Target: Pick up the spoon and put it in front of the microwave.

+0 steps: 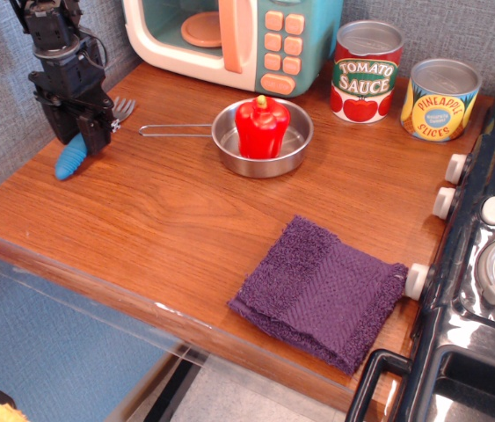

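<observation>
The spoon [71, 159] has a ribbed blue handle and a silver pronged head that pokes out near the pan's handle. My black gripper [83, 136] is opening around the spoon's middle, at the table's far left, low over the wood. The handle's tip looks close to or touching the table. The microwave [229, 40] stands at the back, to the right of the gripper, with teal body and pink buttons.
A steel pan [263, 149] with a red pepper [261, 127] sits mid-table, its wire handle pointing at the gripper. Tomato sauce can [367, 72] and pineapple can [440, 99] stand back right. A purple cloth [319, 291] lies front right. A toy stove [493, 264] borders the right edge.
</observation>
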`<action>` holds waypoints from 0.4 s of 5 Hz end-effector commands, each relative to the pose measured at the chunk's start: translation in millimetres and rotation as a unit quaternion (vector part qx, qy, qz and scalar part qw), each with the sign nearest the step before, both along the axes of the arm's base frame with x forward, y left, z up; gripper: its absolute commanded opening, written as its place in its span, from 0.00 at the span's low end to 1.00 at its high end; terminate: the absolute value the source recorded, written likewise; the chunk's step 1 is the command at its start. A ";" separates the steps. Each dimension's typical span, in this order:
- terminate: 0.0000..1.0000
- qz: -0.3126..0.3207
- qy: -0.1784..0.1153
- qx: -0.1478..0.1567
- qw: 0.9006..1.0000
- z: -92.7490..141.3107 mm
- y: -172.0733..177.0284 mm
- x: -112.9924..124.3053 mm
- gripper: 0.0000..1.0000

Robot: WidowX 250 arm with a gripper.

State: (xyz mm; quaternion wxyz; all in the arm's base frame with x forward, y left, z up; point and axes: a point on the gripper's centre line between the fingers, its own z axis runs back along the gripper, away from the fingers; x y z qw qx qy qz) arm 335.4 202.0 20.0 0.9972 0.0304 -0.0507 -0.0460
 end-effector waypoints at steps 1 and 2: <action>0.00 -0.027 -0.065 0.018 0.997 63.8 -13.3 -2.0 1.00; 0.00 0.009 -0.043 0.011 0.999 111.0 -40.7 -16.5 1.00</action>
